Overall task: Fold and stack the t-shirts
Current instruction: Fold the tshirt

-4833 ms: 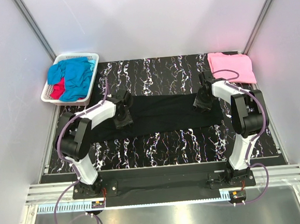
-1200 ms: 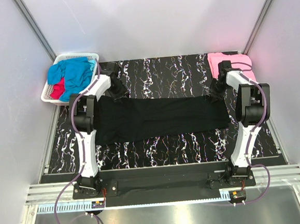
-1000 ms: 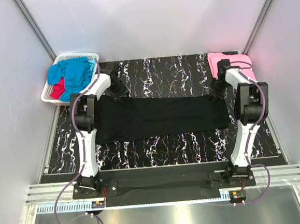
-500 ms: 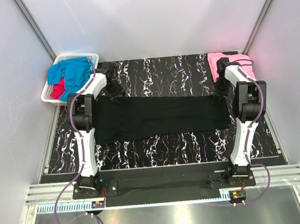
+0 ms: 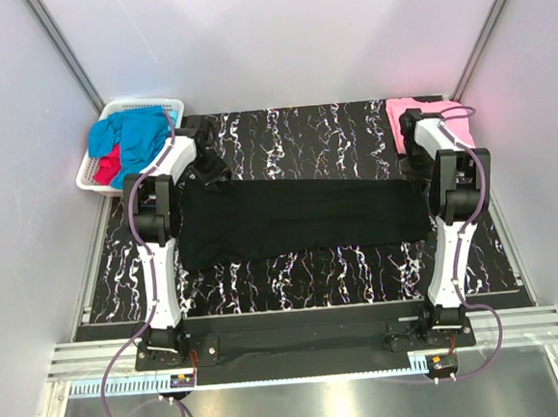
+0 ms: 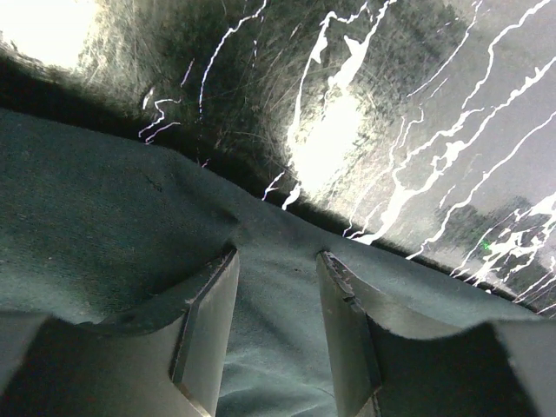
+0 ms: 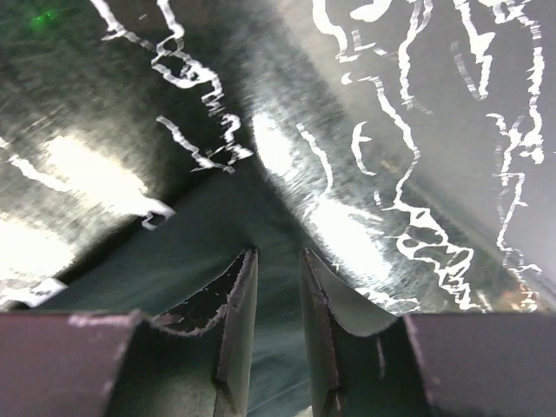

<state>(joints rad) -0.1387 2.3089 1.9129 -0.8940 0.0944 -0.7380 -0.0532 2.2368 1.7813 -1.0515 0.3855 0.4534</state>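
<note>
A large black t-shirt (image 5: 299, 217) lies spread in a wide band across the marbled table. My left gripper (image 5: 206, 168) is at its far left corner. In the left wrist view this gripper (image 6: 278, 254) stands open, fingertips down on the dark cloth (image 6: 104, 217), which puckers round them. My right gripper (image 5: 414, 166) is at the far right corner. Its jaws (image 7: 279, 252) stand a narrow gap apart over a pulled-up point of cloth (image 7: 200, 234). A folded pink t-shirt (image 5: 402, 110) lies at the far right.
A white slotted basket (image 5: 140, 103) stands at the far left corner, holding a bright blue t-shirt (image 5: 138, 133) and a red one (image 5: 109, 169). White walls close the table in on three sides, and the arm bases stand at the near edge.
Both grippers are still in about the same places near the back of the table, as are the shirt's far corners. The right jaws have narrowed; the left jaws are unchanged.
</note>
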